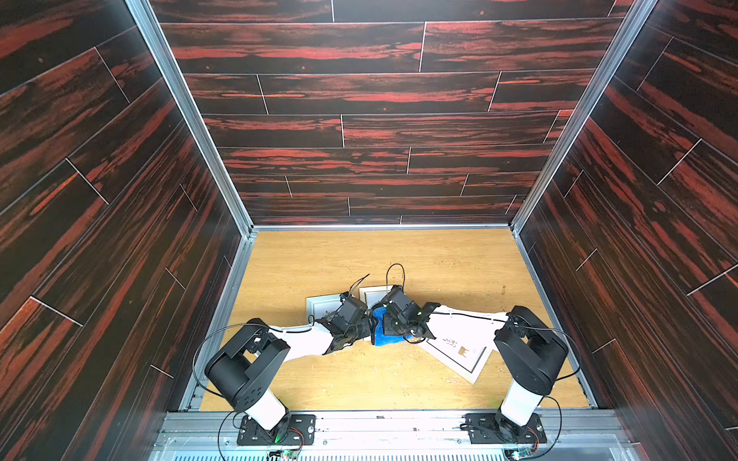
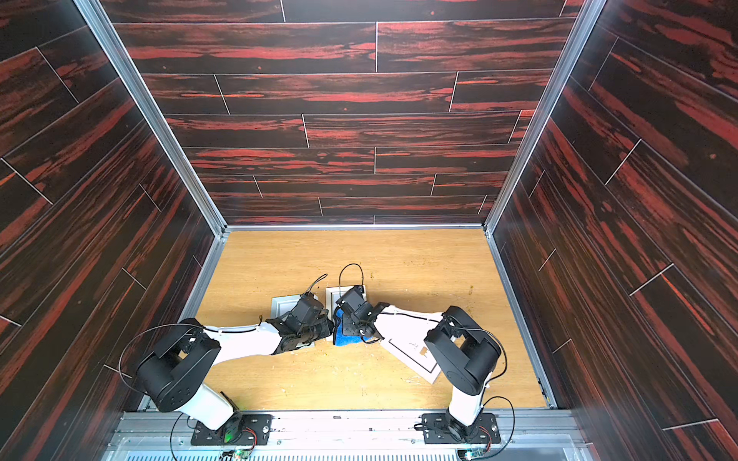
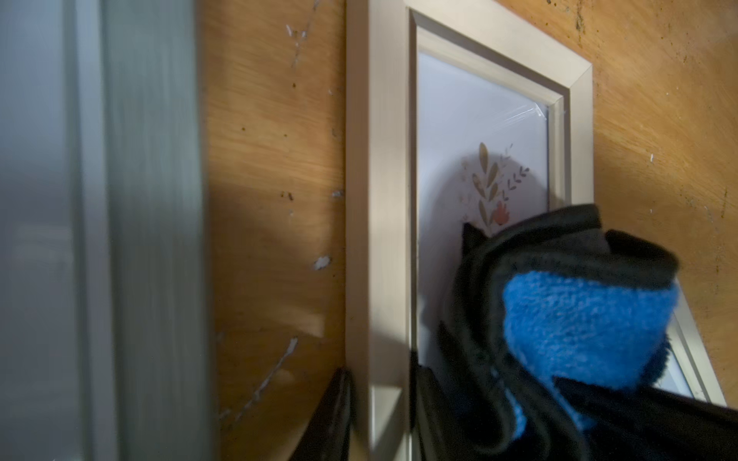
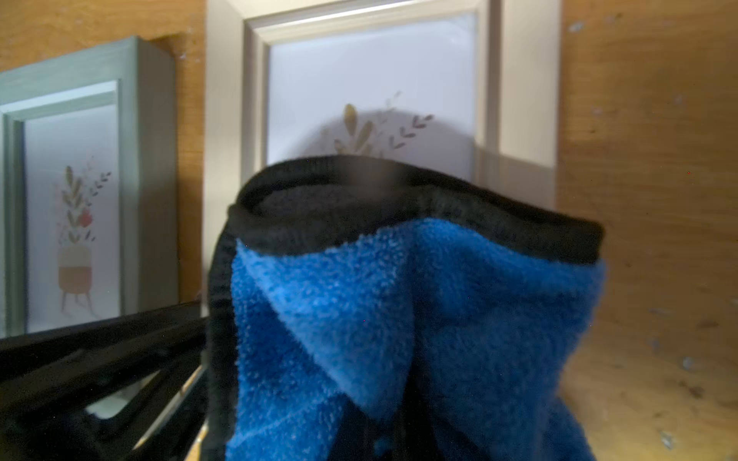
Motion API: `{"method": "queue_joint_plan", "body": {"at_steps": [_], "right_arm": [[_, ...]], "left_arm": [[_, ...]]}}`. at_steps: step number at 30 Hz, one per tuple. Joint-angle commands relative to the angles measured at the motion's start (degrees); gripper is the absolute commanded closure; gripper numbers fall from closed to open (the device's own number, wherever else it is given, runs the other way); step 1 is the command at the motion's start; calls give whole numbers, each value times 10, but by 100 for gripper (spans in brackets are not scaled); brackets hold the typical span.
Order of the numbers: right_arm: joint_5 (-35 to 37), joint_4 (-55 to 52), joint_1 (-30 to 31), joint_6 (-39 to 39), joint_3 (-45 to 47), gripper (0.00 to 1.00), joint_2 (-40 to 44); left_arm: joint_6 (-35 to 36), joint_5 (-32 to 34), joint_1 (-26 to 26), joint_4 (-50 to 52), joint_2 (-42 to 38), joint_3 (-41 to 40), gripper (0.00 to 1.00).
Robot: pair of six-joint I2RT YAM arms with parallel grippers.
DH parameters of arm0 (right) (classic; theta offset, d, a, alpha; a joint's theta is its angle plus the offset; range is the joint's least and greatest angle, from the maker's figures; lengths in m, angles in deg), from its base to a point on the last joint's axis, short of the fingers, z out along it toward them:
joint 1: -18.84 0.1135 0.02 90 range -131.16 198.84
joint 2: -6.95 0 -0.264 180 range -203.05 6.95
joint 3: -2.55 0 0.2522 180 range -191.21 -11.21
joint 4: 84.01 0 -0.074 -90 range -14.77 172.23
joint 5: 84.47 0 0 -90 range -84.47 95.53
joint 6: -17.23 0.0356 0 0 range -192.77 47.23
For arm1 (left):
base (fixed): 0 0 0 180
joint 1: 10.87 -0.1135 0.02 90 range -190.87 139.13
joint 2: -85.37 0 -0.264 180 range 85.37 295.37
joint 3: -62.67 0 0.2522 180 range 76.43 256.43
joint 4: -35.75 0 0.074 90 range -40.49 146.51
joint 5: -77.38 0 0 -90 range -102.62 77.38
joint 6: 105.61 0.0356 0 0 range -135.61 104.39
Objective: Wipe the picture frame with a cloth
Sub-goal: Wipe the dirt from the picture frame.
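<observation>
At 6 o'clock, one grooved metal base rail [image 1: 379, 423] is seen. Two arms are bolted to it, the left arm [image 1: 247, 367] at 7 o'clock and the right arm [image 1: 531, 355] at 5 o'clock. Both are made of black joints and white links. They stand over a light, scuffed wood-grain tabletop [image 1: 359, 379].

Three rectangular picture frames are counted, all lying flat. Nearest, at 4 o'clock of the tabletop's middle, a white picture frame [image 1: 459, 355] is set askew and partly covered by the right arm.

One cloth [image 1: 389, 340] is found near the middle of the tabletop. It is bright blue and fluffy with black edge trim, and it is bunched into a lump. It is grasped in the clenched right pincer [image 1: 386, 324] and lies over the near end of the beige picture frame [image 1: 371, 293]. Contact with the pane cannot be confirmed.

In the right wrist view the cloth's [image 4: 399, 319] looped pile is shown in front of the pane, which carries a leaf sprig print.

The left pincer [image 1: 364, 326] is closed on the beige picture frame's [image 3: 377, 199] smooth, stepped side rail. One dark finger [image 3: 327, 415] is seen against the rail's outer edge. A wrinkle is visible in one corner of the glazing.

At 9 o'clock of that frame, just beside it and apart, lies a grey-green picture frame [image 4: 147, 159] with a potted-plant print.

Farthest, at 12 o'clock, the back wall [image 1: 359, 99] of dark red-black plank panels is bounded by two metal corner posts.
</observation>
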Motion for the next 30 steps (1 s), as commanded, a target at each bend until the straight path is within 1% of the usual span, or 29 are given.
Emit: {"method": "queue_joint_plan", "body": {"at_steps": [1,3,5,9,10,12,17,19,22,26,28,30], "right_arm": [[2,-34,-52,-34,14,100,-2],[8,-31,-62,-52,-13,100,-16],[20,-39,-64,-61,-59,100,-47],[21,-64,-74,-63,-139,100,-107],[37,-70,-67,-65,-143,100,-105],[55,-68,-52,-66,-120,100,-84],[6,-47,-35,-44,-20,100,-24],[-7,-37,-34,-35,-5,100,-16],[9,-43,-44,-38,-37,100,-34],[18,-48,-81,-58,-115,100,-83],[22,-66,-89,-63,-145,100,-98],[17,-64,-83,-66,-137,100,-88]], "left_arm": [[10,19,-12,31,-9,-11,91],[13,14,-12,28,-6,-11,91],[13,11,-12,28,-6,-8,91],[16,5,-12,30,-11,-6,91],[19,5,-12,32,-13,-6,91],[22,5,-12,34,-16,-9,91],[30,3,-12,31,-11,-10,91],[30,0,-12,29,-10,-9,91],[29,-5,-12,28,-10,-9,91],[32,-7,-12,28,-12,-10,91],[35,-6,-12,30,-16,-11,91],[38,-4,-12,30,-19,-12,90]]}}
